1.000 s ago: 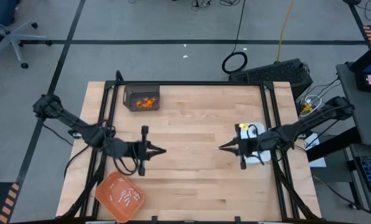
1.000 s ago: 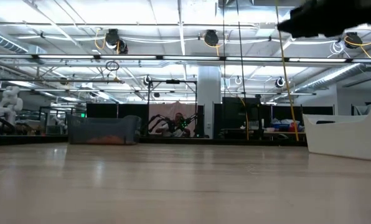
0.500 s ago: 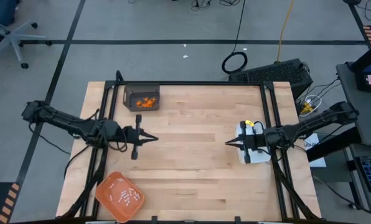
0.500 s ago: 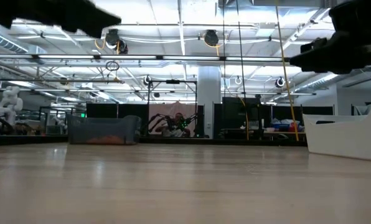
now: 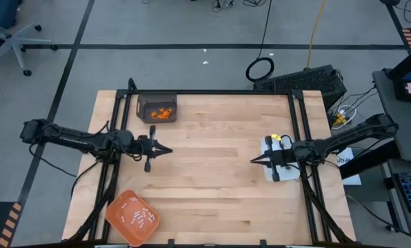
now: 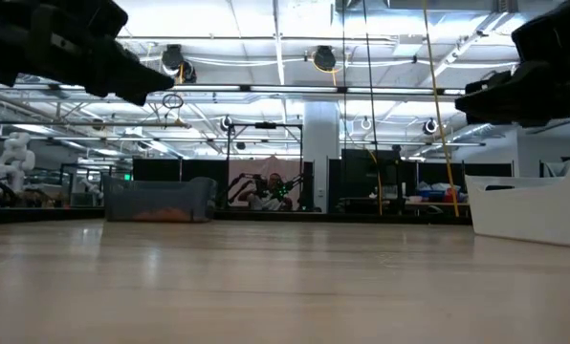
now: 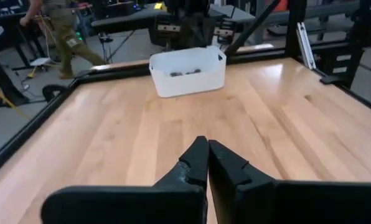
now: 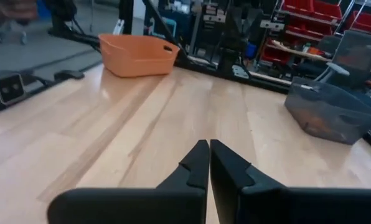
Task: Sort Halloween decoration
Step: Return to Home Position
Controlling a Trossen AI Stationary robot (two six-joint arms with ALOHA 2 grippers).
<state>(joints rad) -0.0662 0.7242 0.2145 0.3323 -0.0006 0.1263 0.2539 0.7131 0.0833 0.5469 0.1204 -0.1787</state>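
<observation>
Left gripper (image 5: pixel 167 149) clenched empty, hanging left of centre, right gripper (image 5: pixel 254 160) clenched empty right of centre, both arms pointing inward over worktop (image 5: pixel 212 196).

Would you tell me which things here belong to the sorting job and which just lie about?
Job: orange bits in grey bin; white sticks in orange tray; dark bits in white dish; left tool, right tool above table.
Lying about: office chair, cable coil.
</observation>
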